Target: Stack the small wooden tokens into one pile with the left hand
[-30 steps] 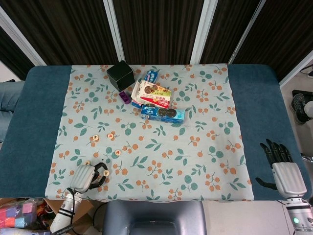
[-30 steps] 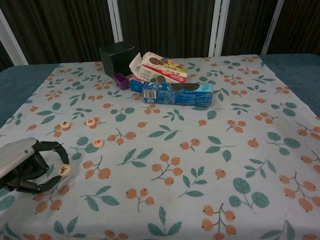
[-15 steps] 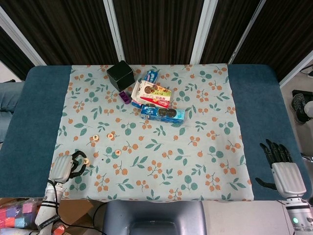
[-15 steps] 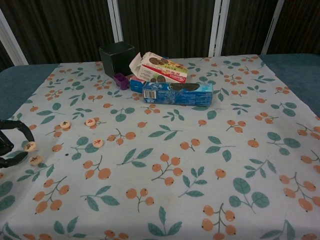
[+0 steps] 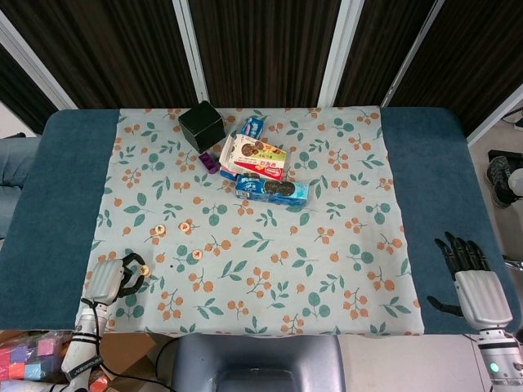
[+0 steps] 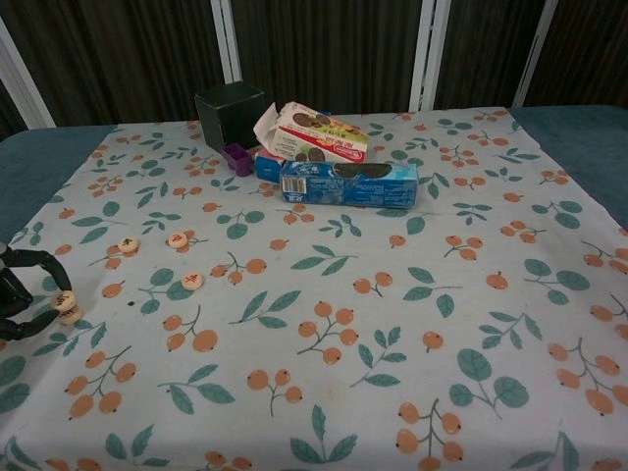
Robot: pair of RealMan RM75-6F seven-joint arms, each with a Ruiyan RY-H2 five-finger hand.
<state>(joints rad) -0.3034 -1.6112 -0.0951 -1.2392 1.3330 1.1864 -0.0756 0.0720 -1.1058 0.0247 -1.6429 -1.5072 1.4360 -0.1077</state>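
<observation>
Three round wooden tokens lie apart on the floral cloth (image 5: 270, 269): one (image 5: 159, 230) (image 6: 129, 244), a second (image 5: 185, 227) (image 6: 178, 239) and a third (image 5: 198, 255) (image 6: 193, 281). At the cloth's left edge my left hand (image 5: 110, 280) (image 6: 14, 294) curls around a fourth token (image 6: 64, 299), pinching it just above and touching another token (image 6: 70, 316) on the cloth. The head view shows this pair as one disc (image 5: 145, 269). My right hand (image 5: 470, 273) hovers over the blue table at the lower right, fingers spread, holding nothing.
A black box (image 5: 201, 125), a small purple item (image 5: 207, 161), an open cookie carton (image 5: 256, 158) and a blue cookie pack (image 5: 272, 189) cluster at the cloth's far middle. Bare blue table (image 5: 49, 204) flanks the cloth on both sides.
My left hand carried a token from the near edge leftward to the token at the cloth's left edge. In the last half second it lowered the token onto that one.
</observation>
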